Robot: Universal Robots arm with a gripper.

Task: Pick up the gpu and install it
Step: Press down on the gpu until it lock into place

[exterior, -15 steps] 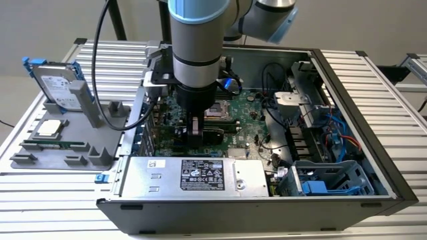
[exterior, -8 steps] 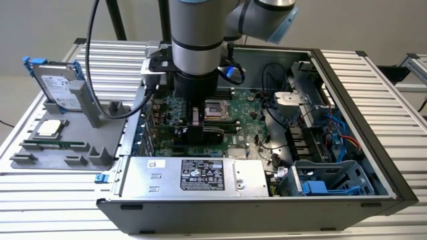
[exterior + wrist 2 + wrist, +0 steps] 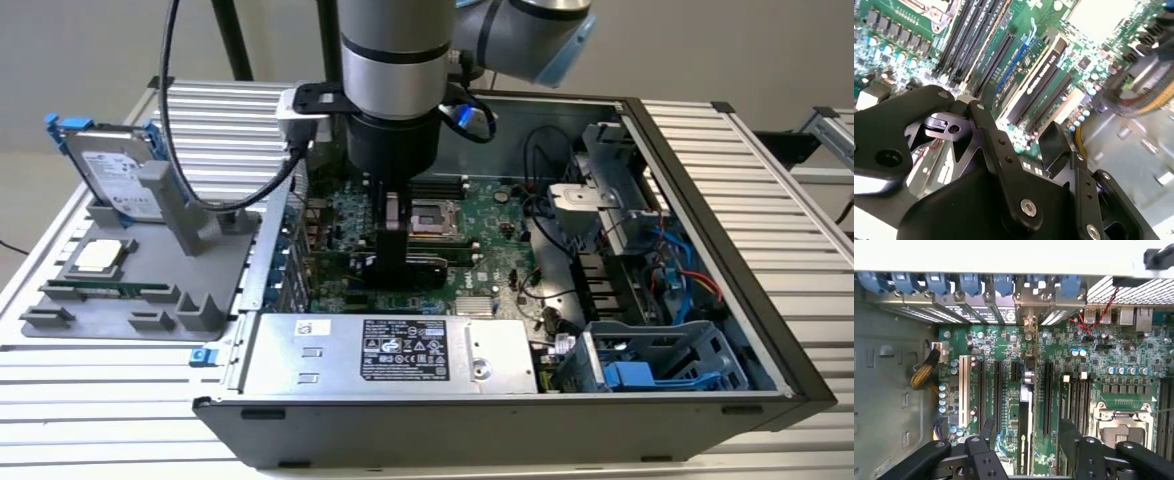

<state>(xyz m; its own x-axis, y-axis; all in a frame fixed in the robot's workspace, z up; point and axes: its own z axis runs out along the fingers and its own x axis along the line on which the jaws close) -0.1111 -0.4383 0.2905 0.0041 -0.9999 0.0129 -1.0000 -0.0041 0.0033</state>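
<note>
One card, gpu (image 3: 1044,70), upright on edge in slot near CPU socket (image 3: 1119,425). Gripper (image 3: 1028,426) straddles it on side away from socket, fingers (image 3: 988,429) spread, clear of card. Pickup and placement apparently done (full seating not verifiable).

The computer case (image 3: 747,230) lies open on the surface (image 3: 80,400), with the motherboard (image 3: 494,215) inside it. The power supply (image 3: 387,350) sits along its near wall. To the exterior view's left, a holder tray (image 3: 107,300) carries the hard drive (image 3: 114,170), propped upright. The gpu (image 3: 1025,430) stands on edge in a motherboard slot, between the fingers (image 3: 988,432).
</note>
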